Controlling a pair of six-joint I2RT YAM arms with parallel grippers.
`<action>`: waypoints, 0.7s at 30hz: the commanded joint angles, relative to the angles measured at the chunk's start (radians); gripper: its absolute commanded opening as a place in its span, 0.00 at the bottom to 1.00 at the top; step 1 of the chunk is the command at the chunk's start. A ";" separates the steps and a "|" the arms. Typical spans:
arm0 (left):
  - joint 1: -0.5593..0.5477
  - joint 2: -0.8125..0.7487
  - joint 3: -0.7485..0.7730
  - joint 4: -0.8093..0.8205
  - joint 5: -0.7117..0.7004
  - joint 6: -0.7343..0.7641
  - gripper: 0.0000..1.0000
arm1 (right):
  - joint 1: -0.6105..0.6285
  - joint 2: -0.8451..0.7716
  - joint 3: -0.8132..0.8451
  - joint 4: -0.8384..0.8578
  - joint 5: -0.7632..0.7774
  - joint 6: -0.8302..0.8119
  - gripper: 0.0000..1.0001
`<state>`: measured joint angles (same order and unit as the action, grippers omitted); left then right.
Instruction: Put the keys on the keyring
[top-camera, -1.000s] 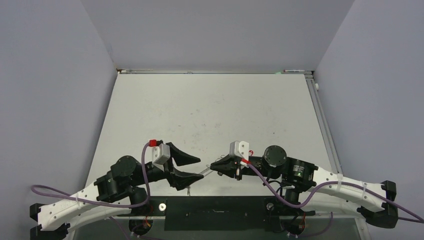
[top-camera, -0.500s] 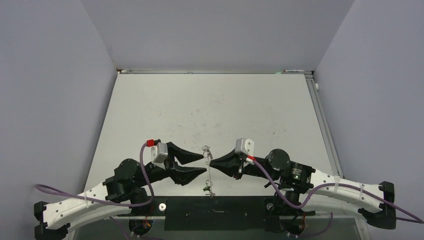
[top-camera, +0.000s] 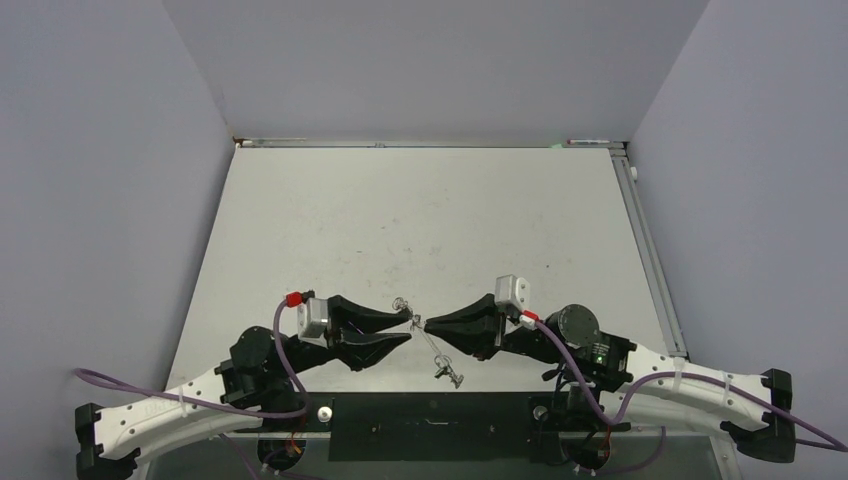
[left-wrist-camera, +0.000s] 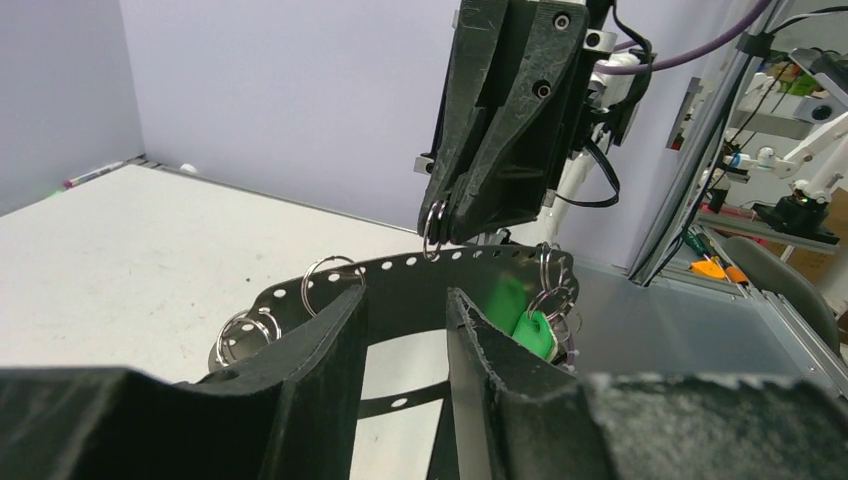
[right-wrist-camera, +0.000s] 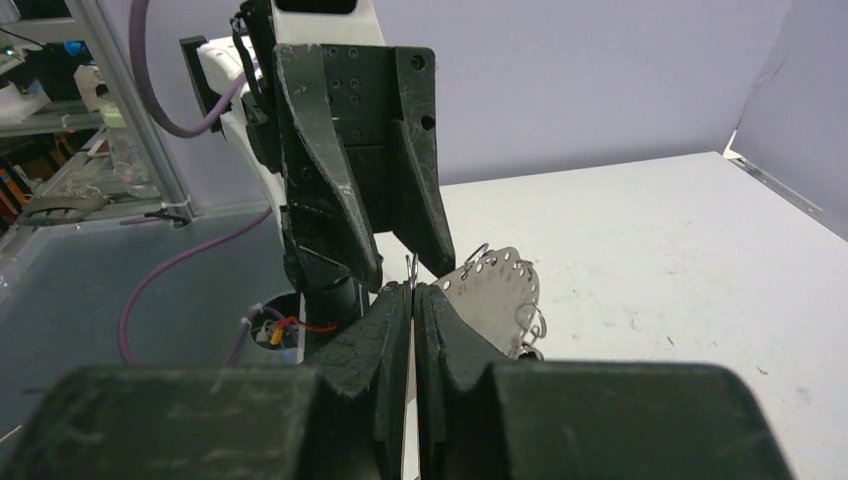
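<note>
The keyring (left-wrist-camera: 480, 268) is a thin silvery perforated metal band bent into a loop, with several small split rings on it. It also shows in the top view (top-camera: 437, 352) and the right wrist view (right-wrist-camera: 497, 288). My right gripper (top-camera: 428, 325) (right-wrist-camera: 412, 290) is shut on one small ring at the band's upper edge and holds it above the table. A key with a green tag (left-wrist-camera: 531, 331) hangs on the band's right side. My left gripper (top-camera: 410, 327) (left-wrist-camera: 405, 300) is open, its fingertips just short of the band. No red-tagged key shows.
The white table (top-camera: 420, 220) runs to lavender-grey walls at the back and both sides. A black mounting bar (top-camera: 430, 412) lies along the near edge between the two arm bases. Purple cables (top-camera: 280, 350) trail from both wrists.
The right gripper has risen slightly. The keyring has swung, its lower end now out to the right. The left jaws stand a little narrower.
</note>
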<state>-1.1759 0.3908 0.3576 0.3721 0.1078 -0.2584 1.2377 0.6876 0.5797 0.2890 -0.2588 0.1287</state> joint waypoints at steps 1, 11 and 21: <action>-0.004 0.000 -0.015 0.137 0.067 0.019 0.30 | 0.000 -0.023 -0.005 0.154 -0.035 0.034 0.05; -0.004 0.049 -0.029 0.242 0.106 0.016 0.28 | 0.000 -0.002 -0.006 0.174 -0.084 0.043 0.05; -0.005 0.084 -0.039 0.315 0.130 0.004 0.29 | 0.000 0.007 -0.014 0.195 -0.104 0.047 0.05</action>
<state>-1.1767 0.4599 0.3218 0.6006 0.2153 -0.2508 1.2381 0.6930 0.5716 0.3634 -0.3317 0.1673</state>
